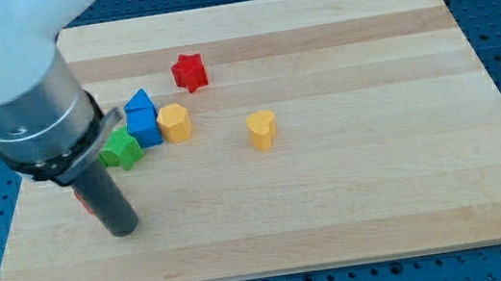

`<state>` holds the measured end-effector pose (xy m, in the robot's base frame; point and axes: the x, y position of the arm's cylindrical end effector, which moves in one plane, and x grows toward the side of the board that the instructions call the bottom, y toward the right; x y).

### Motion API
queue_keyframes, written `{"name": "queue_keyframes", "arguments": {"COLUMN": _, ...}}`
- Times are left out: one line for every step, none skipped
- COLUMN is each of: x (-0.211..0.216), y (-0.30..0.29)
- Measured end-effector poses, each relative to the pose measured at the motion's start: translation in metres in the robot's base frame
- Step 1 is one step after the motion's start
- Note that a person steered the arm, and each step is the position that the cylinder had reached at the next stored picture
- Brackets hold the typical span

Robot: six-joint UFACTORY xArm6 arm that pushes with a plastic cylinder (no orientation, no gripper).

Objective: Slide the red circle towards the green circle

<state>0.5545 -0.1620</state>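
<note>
My tip rests on the board near the view's bottom left. A small sliver of a red block shows just left of the rod, touching it; the rod and arm hide most of it, so its shape cannot be made out. A green block lies just above and to the right of the rod, partly covered by the arm; it looks star-like. No green circle shows in the view.
A blue block and a yellow hexagon sit side by side right of the green block. A red star lies above them. A yellow heart stands near the middle. The wooden board's left edge is close to the rod.
</note>
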Motion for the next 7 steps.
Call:
{"name": "queue_keyframes", "arguments": {"x": -0.008, "y": 0.001}}
{"name": "queue_keyframes", "arguments": {"x": -0.020, "y": 0.001}}
{"name": "queue_keyframes", "arguments": {"x": -0.033, "y": -0.007}}
{"name": "queue_keyframes", "arguments": {"x": -0.034, "y": -0.039}}
{"name": "queue_keyframes", "arguments": {"x": -0.031, "y": -0.052}}
{"name": "queue_keyframes", "arguments": {"x": -0.022, "y": -0.055}}
{"name": "queue_keyframes", "arguments": {"x": -0.030, "y": -0.062}}
